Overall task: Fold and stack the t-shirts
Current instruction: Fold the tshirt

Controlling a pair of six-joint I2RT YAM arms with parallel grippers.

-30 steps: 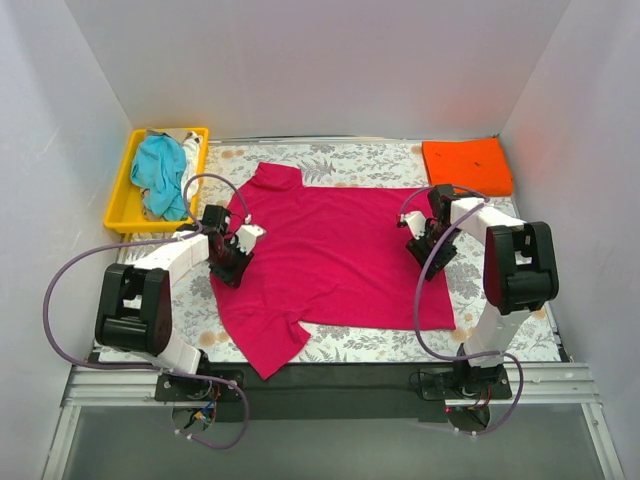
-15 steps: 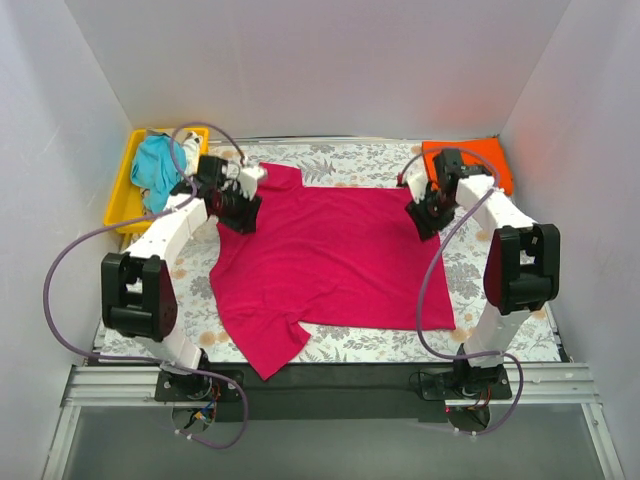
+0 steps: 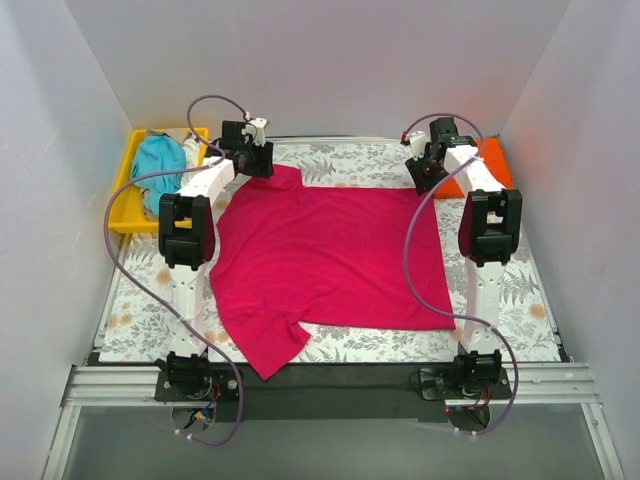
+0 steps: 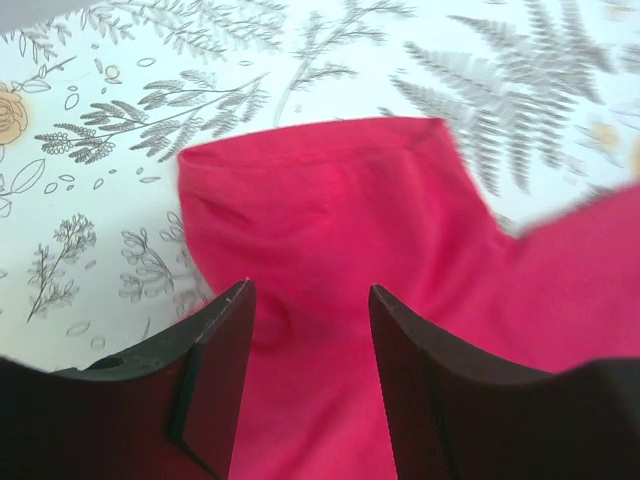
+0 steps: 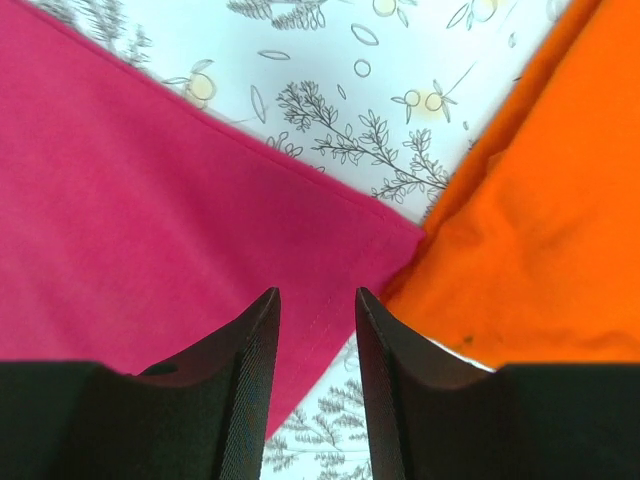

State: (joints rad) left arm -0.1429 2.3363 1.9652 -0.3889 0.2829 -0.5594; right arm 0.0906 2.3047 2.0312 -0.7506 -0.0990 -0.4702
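The flowered table [image 3: 360, 155] is filling the middle of the top view, and the magenta t-shirt [image 3: 330, 260] is lying spread flat across it, one sleeve reaching toward the upper left and the other toward the bottom edge. The folded orange t-shirt [image 3: 497, 165] is sitting at the upper right, its edge just touching the magenta shirt's corner. The yellow tray [image 3: 122, 195] is waiting at the upper left, holding the teal t-shirt [image 3: 158, 165] in a crumpled heap.

The left gripper [image 4: 310, 300] is hovering over the upper-left sleeve [image 4: 320, 190] with its fingers parted and nothing pinched between them. The right gripper [image 5: 315, 300] is hanging over the upper-right corner [image 5: 385, 235] of the magenta shirt, its fingers standing a narrow way apart and gripping nothing.

The step in hand is probably taking the far edge to begin the fold. To do it well, the left fingers should be straddling the sleeve's hem. The right should be catching magenta cloth only, staying clear of the orange edge. Both sides should then be lifting together.
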